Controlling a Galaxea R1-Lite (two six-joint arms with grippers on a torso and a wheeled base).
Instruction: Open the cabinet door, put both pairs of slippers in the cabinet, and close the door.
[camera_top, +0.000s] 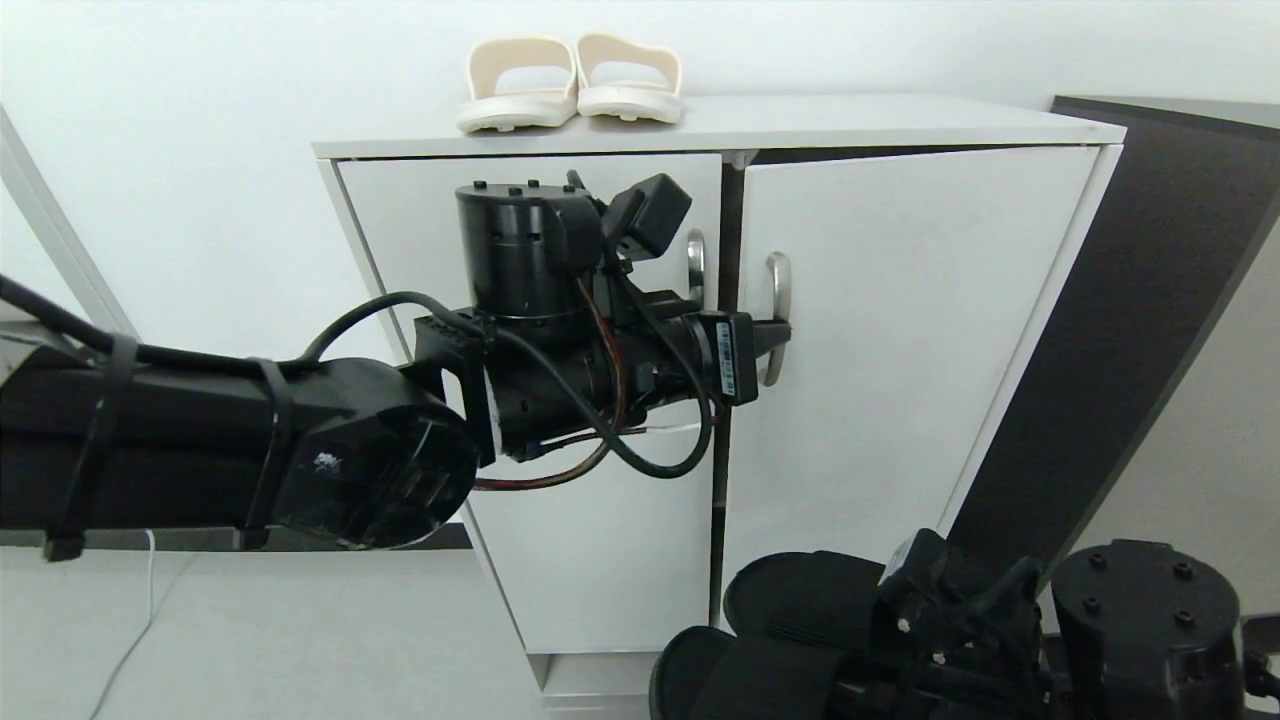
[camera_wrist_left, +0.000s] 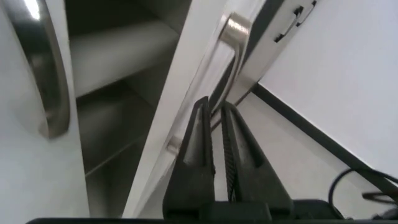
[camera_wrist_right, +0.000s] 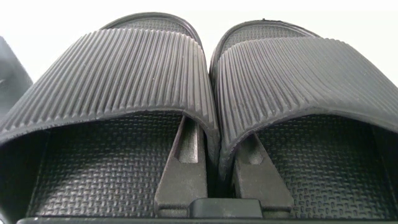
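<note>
left claw (camera_top: 775, 335) was pinched almost together on the right door's handle (camera_top: 778, 285). The door (camera_top: 900, 340) was barely ajar. right claw (camera_wrist_right: 214, 155) clamped the black slippers (camera_wrist_right: 124, 81) by their touching inner straps, low in front of the cabinet (camera_top: 900, 125). The cream slippers (camera_top: 570, 85) sat on its top. Best bet looked like pulling along the hinge arc rather than straight back, grip square on the handle, and swinging wide enough for the loaded arm to pass.

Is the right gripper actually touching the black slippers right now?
Touching. In the right wrist view the right gripper has its fingers under the black slippers' straps, pinching the two inner strap edges together.
</note>
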